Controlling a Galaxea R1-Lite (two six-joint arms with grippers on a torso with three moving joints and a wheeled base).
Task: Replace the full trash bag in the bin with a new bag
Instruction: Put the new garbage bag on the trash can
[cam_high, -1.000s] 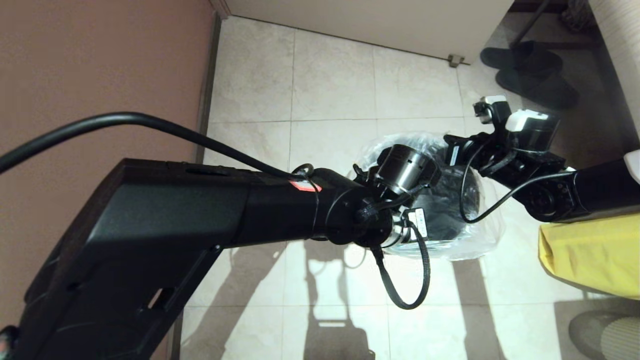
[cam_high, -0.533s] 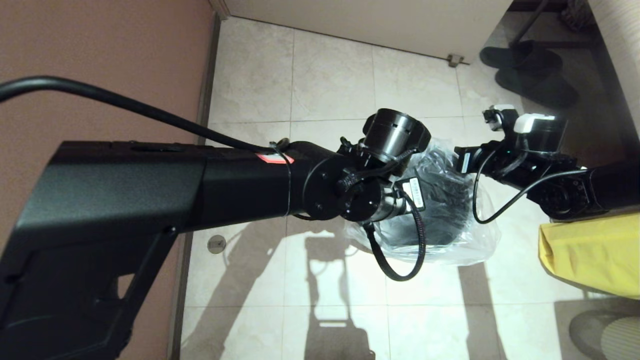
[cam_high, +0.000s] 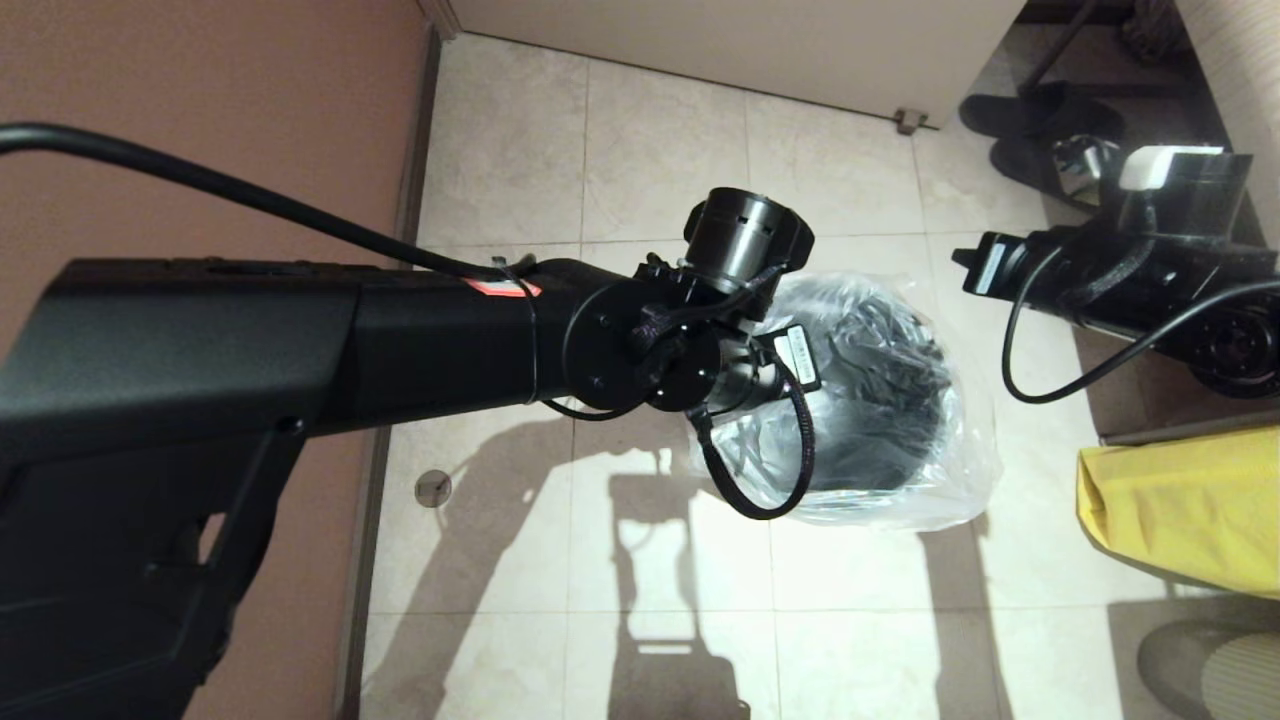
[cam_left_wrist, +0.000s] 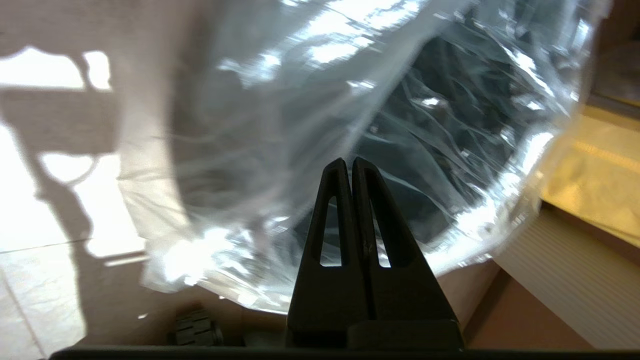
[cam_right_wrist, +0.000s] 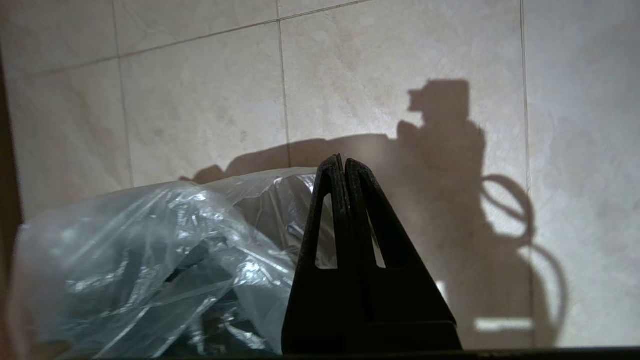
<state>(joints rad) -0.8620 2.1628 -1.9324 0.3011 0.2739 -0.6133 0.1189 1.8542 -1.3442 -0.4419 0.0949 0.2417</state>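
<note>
Tiled floor (cam_high: 680, 130), corner by wall. Left gripper (cam_left_wrist: 348, 167) — jaws together, empty, over bag (cam_high: 900, 480). Right gripper (cam_right_wrist: 341, 165) likewise, apart. Bag drapes bin (cam_high: 880, 400) mid-floor — loose; risk: slipping off rim unheld.

Matte black left arm (cam_high: 300, 340) (red-white sticker near the wrist), looping black cables, black wedge-shaped slotted tool fingers (cam_left_wrist: 330, 215)

Bare floor (cam_high: 680, 150) lies open beyond the bin (cam_high: 880, 400), whose mouth the new bag (cam_high: 930, 470) drapes, while a yellow bag (cam_high: 1180, 510) crowds its right.
</note>
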